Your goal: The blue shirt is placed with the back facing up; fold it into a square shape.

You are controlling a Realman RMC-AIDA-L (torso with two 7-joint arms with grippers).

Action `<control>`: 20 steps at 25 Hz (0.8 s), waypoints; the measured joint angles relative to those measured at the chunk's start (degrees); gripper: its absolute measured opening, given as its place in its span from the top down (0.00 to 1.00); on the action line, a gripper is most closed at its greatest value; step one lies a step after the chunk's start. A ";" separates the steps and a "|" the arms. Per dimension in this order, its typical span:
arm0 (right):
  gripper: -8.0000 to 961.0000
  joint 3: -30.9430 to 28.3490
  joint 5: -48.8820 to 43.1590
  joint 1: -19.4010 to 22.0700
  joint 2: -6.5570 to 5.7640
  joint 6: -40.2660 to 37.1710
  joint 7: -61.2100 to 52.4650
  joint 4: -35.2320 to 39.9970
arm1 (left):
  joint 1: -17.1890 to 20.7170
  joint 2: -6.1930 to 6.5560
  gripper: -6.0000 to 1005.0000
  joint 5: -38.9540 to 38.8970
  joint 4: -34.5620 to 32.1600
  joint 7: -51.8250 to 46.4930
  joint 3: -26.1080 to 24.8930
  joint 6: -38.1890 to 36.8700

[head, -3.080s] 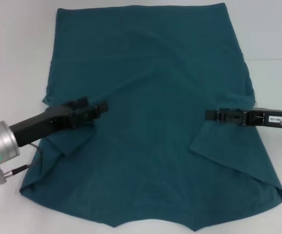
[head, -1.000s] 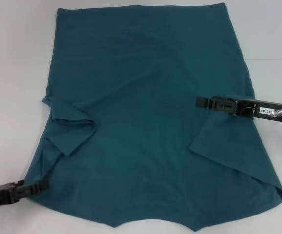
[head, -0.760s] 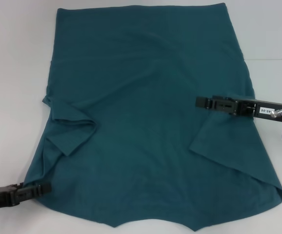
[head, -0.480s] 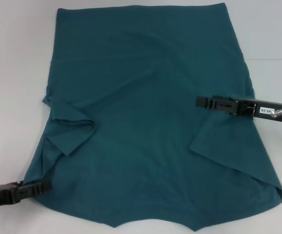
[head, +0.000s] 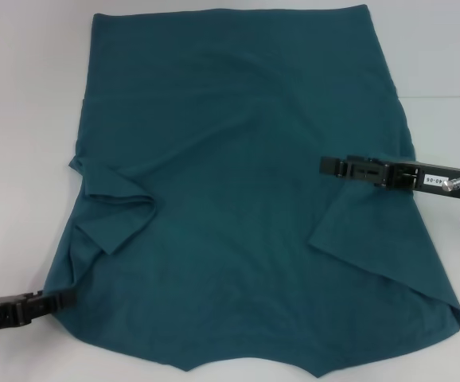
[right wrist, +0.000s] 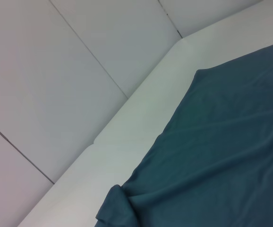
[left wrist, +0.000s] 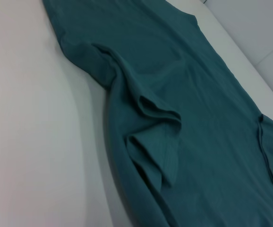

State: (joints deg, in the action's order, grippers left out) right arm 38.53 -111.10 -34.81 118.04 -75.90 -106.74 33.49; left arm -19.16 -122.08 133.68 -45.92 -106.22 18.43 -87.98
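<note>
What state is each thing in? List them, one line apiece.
blue shirt: spread on the table, back up, both sleeves folded inward, not yet square.
left sleeve: folded in, bunched and rumpled.
right sleeve: folded in, lying flat.
left gripper: low at the shirt's near left corner.
right gripper: over the shirt's right side, above the folded sleeve.

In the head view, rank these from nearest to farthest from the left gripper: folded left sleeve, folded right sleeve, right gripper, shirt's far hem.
From the left gripper:
1. Left sleeve, just beyond it, shirt's left side.
2. Right sleeve, across the shirt.
3. Right gripper, right side, slightly farther.
4. Far hem, the shirt's farthest edge.
</note>
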 joint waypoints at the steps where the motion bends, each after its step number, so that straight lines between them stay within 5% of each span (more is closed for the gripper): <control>1: 0.04 0.00 0.00 0.00 0.00 -0.01 0.00 0.00 | -0.05 0.00 0.31 0.02 -0.02 -0.06 0.01 0.03; 13: 0.03 0.02 -0.31 0.30 -0.35 0.26 -0.15 -0.01 | -0.70 0.00 0.79 0.79 -0.05 -0.84 0.37 1.00; 20: 0.03 0.18 -0.35 1.22 -0.75 -0.09 -0.34 0.01 | -0.97 0.09 0.95 0.54 -0.05 -0.85 0.14 0.55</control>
State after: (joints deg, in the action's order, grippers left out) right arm 38.72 -111.44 -33.59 117.28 -75.99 -107.08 33.49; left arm -20.13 -121.99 134.21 -45.97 -107.06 18.57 -87.43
